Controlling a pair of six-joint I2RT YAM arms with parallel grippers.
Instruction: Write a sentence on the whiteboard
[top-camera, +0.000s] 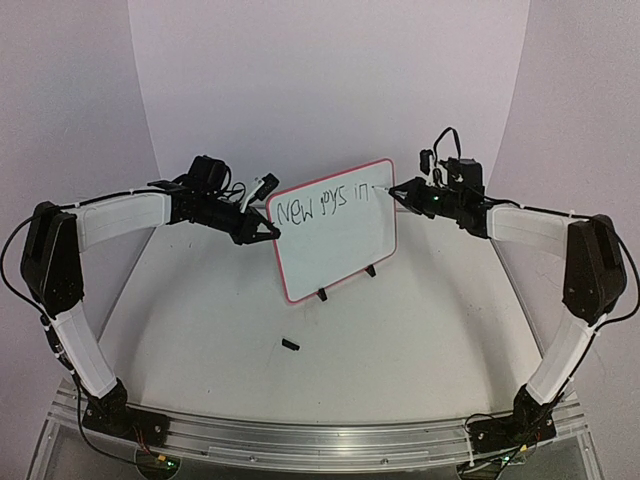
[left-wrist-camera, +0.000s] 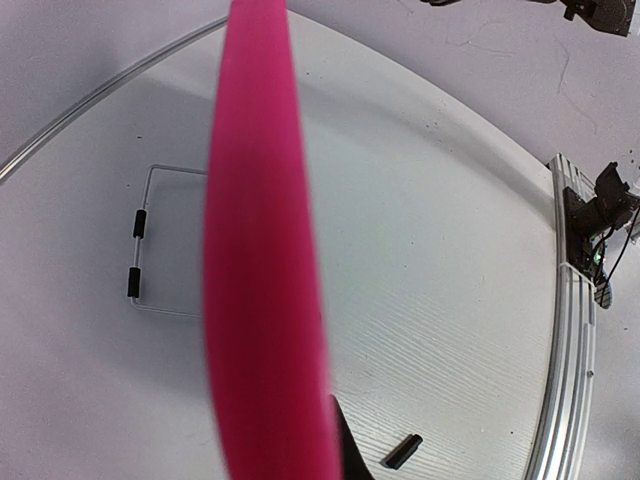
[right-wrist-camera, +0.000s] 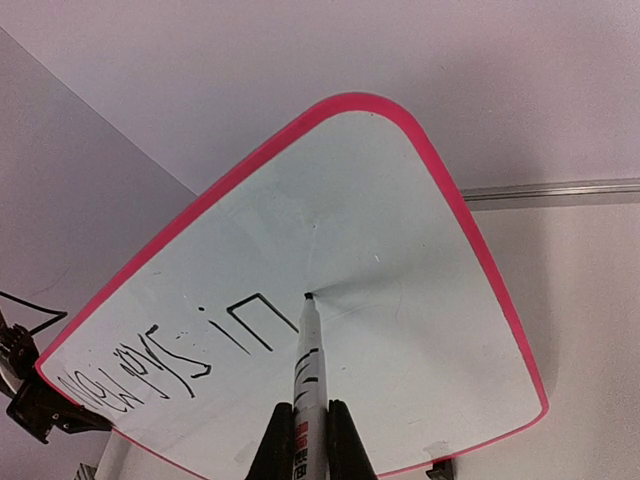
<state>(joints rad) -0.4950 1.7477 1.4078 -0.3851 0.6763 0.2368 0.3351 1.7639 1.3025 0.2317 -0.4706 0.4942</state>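
Now right fingers (right-wrist-camera: 338, 445) tight around marker (right-wrist-camera: 308, 360), tip on whiteboard (right-wrist-camera: 400, 250); left fingers (top-camera: 258, 228) tight on its edge.

The only clear writing is the sentence (top-camera: 333, 203) on the whiteboard (top-camera: 340, 255), one row of thin black hand lettering along the top edge. In the top view it reads "New toys in". The N is a capital and the W is uneven. The first two letters of the second word are cramped, so "toys" is the likeliest reading. In the right wrist view the same row (right-wrist-camera: 160, 365) runs slanted and turned, and "in" is the plainest part. The marker (right-wrist-camera: 308, 365) bears small black marks on its barrel and a red label (right-wrist-camera: 300, 445) with white letters, all too small to read.
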